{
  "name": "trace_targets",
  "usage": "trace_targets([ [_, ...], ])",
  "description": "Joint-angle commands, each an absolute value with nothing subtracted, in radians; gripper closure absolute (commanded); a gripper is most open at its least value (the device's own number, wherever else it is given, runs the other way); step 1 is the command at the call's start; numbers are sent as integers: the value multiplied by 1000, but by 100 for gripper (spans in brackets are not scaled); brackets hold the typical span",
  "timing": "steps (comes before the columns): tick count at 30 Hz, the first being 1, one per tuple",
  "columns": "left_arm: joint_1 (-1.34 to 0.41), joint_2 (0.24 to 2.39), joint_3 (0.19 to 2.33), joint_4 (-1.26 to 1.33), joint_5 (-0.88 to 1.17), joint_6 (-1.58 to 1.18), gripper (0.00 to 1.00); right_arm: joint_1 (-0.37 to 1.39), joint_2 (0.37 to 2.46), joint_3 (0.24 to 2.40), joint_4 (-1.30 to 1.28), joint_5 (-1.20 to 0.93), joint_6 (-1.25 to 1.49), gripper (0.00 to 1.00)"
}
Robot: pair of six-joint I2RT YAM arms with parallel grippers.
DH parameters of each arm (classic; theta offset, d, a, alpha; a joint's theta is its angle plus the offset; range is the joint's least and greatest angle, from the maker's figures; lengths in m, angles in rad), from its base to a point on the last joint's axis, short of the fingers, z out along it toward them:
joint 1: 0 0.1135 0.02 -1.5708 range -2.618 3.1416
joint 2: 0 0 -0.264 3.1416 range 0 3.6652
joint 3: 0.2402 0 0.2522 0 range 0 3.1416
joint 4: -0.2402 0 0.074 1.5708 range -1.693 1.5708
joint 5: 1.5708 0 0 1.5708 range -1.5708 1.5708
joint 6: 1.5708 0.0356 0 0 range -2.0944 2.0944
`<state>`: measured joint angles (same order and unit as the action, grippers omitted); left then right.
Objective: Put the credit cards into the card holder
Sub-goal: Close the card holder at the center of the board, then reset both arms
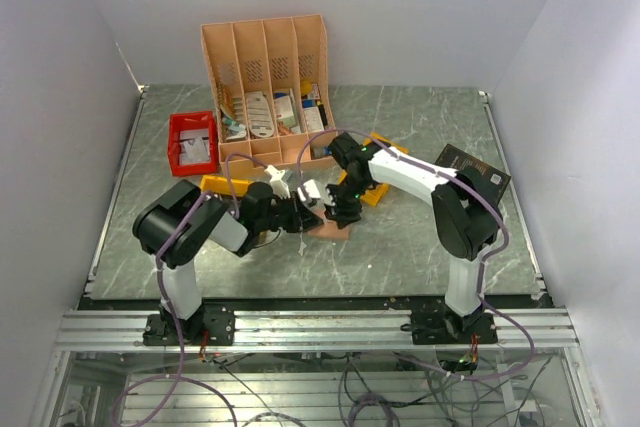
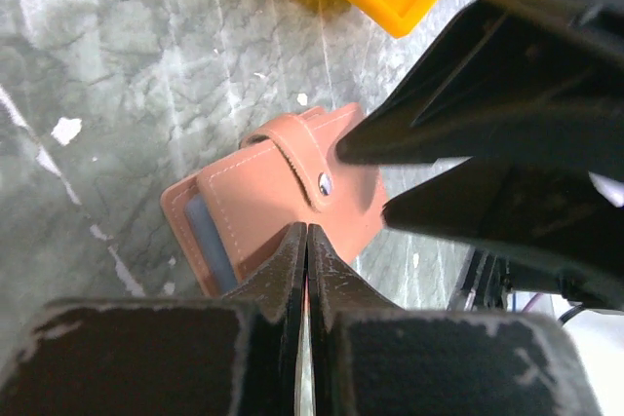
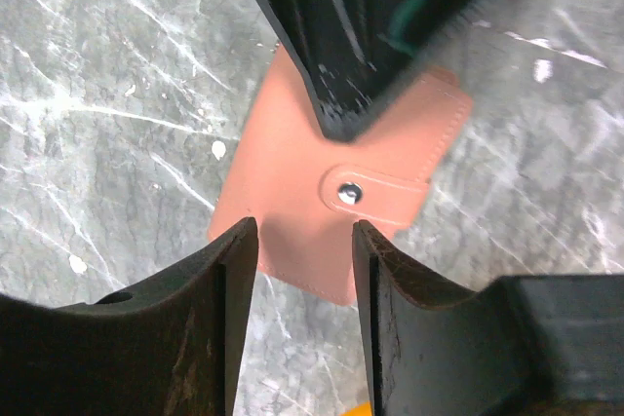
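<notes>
Card holder (image 3: pixel 288 182) lying closed at mid-table, showing just below parted, empty right gripper (image 3: pixel 304 233); left gripper (image 2: pixel 308 233) clenching shut, tips meeting holder's edge.

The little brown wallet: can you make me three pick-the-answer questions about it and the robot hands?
1. Where is the card holder?
A in the red bin
B on the table, where the left gripper and right gripper meet
C in the peach organiser

2. What colour is it?
A green
B black
C tan-brown

3. How is the left gripper?
A shut
B wide open
C gripping the yellow tray

Answers:
1 is B: the top view shows it lying on the marble at both arms' tips.
2 is C: both wrist views show brown leather.
3 is A: its fingers press together in its own wrist view.
</notes>
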<state>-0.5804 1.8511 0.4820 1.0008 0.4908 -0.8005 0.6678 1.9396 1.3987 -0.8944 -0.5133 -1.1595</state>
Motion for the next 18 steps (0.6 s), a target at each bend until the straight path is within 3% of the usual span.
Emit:
trace_targets([
  [1,-562,1753,469,832,438,-722,91,608,1885,1462,-951,-654,-1140,55],
  [6,-563,1494,517,622,353,-625,85,558,1786,1433,-868,-632,-980,53],
  [10,-562,1261,570,381,248,-522,74,483,1673,1415,-778,-624,-819,46],
  [14,-560,1046,657,172,111,-433,45,359,1527,1391,-643,-602,-695,35],
  [16,-551,978,726,73,48,-405,26,279,1478,1415,-593,-609,-608,15],
  [18,-533,967,839,-31,37,-372,16,194,1471,1490,-622,-668,-544,1],
])
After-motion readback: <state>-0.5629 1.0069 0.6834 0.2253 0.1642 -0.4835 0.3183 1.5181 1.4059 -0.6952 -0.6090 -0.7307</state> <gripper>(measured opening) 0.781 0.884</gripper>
